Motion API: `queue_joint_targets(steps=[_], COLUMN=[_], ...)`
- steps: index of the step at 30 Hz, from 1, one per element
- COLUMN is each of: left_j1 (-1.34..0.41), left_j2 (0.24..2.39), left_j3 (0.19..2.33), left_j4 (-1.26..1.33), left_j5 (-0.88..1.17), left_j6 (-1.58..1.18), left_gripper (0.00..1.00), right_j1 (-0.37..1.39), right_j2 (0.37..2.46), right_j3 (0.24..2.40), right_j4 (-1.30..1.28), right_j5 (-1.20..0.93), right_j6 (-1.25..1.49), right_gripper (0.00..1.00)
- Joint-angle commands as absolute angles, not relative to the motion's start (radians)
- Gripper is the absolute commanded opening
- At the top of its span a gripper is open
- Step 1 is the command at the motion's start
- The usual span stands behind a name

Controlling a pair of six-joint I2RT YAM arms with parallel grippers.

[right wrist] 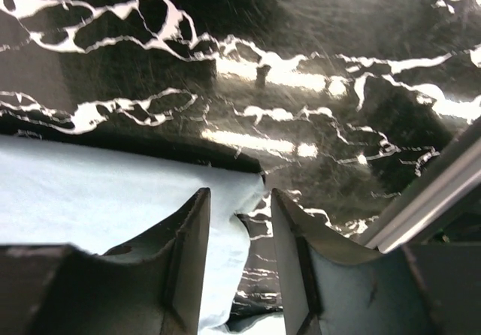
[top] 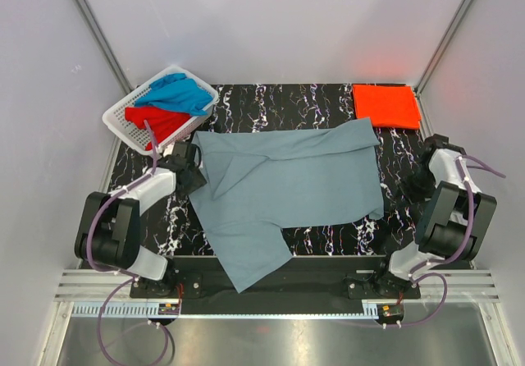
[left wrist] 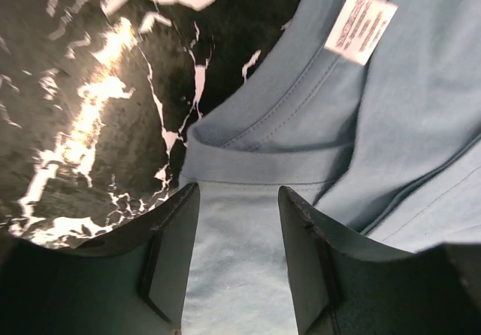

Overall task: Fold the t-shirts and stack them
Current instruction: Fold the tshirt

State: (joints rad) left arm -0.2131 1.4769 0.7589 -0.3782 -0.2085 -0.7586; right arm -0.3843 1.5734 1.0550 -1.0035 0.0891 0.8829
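Observation:
The dull grey-blue t-shirt (top: 287,181) lies spread on the black marbled table (top: 320,103), one part hanging over the near edge. My left gripper (top: 195,173) is open at its left edge. In the left wrist view the left gripper (left wrist: 239,192) stands over the collar (left wrist: 248,136), with cloth (left wrist: 240,260) between the jaws and a white label (left wrist: 361,25) beyond. My right gripper (top: 413,185) is open at the shirt's right edge. In the right wrist view the right gripper (right wrist: 239,196) straddles a cloth corner (right wrist: 225,200). The orange-red shirt (top: 385,103) lies folded at the back right.
A white slotted basket (top: 119,120) at the back left holds the bright blue shirt (top: 176,95) and the red shirt (top: 160,124). Grey walls with metal rails close in the table on three sides. A metal rail (right wrist: 428,200) runs by the right gripper.

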Motion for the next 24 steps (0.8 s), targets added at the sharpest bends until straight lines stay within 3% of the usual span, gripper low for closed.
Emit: queue_joint_targets(steps=[1,9,24], left_j1=[-0.225,-0.39,-0.413], left_j2=[1.451,1.299,1.336], left_j3=[0.841,0.864,0.69], left_j4=[-0.41,-0.462,-0.316], left_j5=[-0.261,-0.214,-0.083], left_j6=[-0.712,-0.698,-0.795], left_gripper=[0.52,0.52,0.52], right_j1=[-0.387,-0.384,-0.322], right_j2=[1.522,1.428,1.516], right_j3=[1.059,0.885,0.784], right_j4=[-1.058,-1.012,-0.831], right_j5=[0.101,-0.031,-0.149], right_j6=[0.881,0.862,0.928], right_gripper=[0.44,0.27,0.28])
